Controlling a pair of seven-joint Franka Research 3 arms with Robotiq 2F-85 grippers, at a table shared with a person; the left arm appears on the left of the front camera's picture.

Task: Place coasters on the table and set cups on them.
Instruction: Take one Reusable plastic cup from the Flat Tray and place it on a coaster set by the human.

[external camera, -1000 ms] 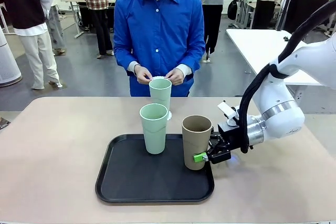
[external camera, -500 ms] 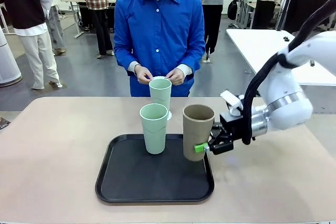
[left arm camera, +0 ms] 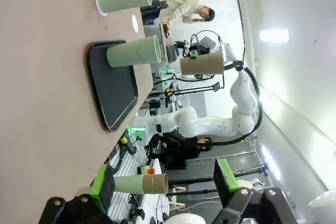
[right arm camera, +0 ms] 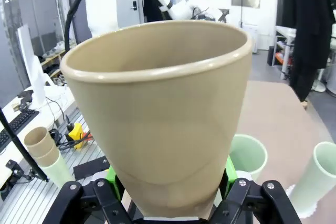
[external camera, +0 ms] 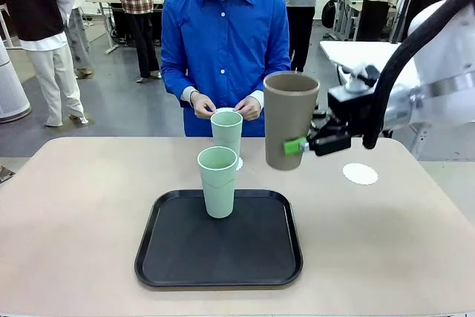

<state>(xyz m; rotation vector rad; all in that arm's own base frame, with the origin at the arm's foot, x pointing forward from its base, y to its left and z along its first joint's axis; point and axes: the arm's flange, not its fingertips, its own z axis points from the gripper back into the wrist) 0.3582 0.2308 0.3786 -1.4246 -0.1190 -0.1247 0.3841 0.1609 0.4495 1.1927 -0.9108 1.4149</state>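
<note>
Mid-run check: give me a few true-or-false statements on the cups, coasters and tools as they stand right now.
1. The right tool grips the brown-taupe tapered tumbler above the beige table. True.
2. Both pale mint green tumblers stand in the black rectangular tray. False: one does; the other stands on the table beyond it.
3. A white lacy round coaster lies bare on the table. True.
4. The left tool is shut. False: it is open, empty.
</note>
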